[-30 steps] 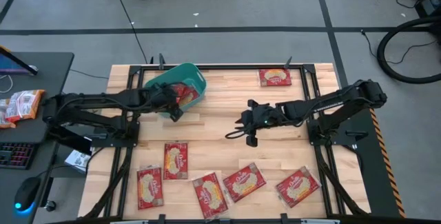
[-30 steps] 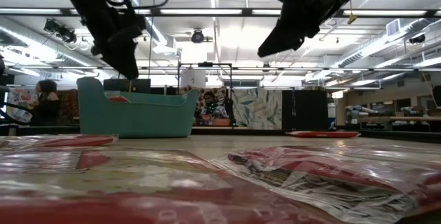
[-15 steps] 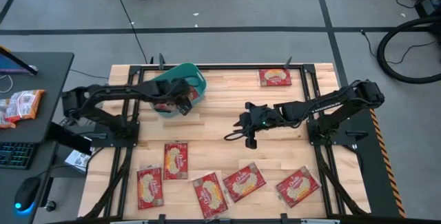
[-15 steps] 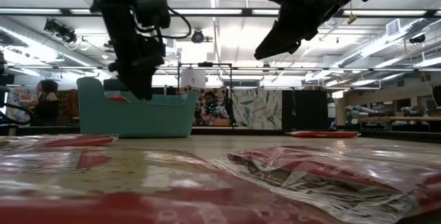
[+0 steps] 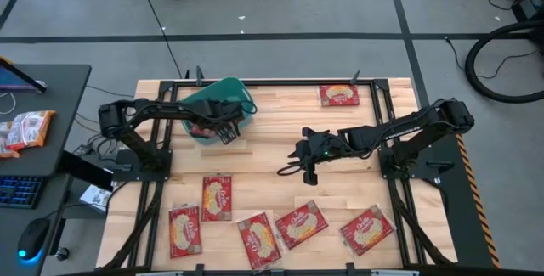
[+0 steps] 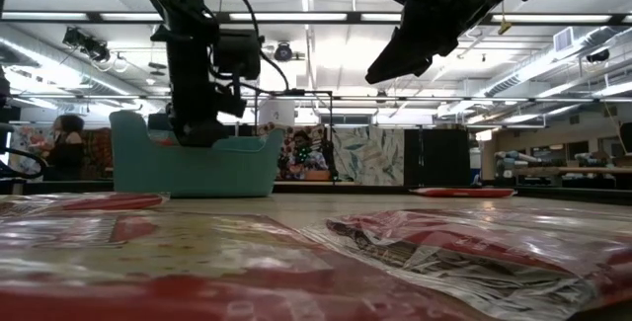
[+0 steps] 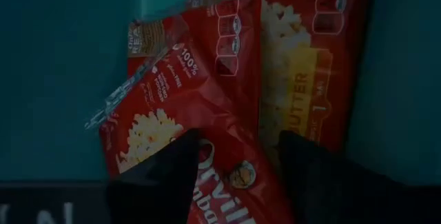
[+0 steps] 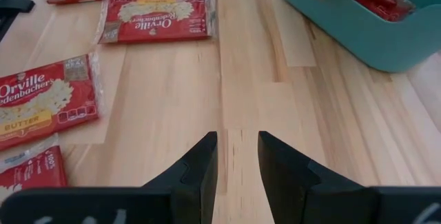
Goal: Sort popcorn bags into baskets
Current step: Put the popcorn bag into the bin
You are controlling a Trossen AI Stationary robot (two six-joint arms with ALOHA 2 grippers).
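High view: tub [image 5: 242,98] contents mostly hidden by left gripper [image 5: 223,130].
Left gripper: fingers apart over tub's packets [image 7: 275,72] (grip unclear).
Right gripper [image 5: 299,164]: slightly open, empty, right of tub.

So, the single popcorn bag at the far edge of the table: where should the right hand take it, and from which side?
Probably by its near long edge, coming down from above: the popcorn bag lies flat on the table, alone, so only an edge offers the open right hand a pinch. The left hand is at the basket.
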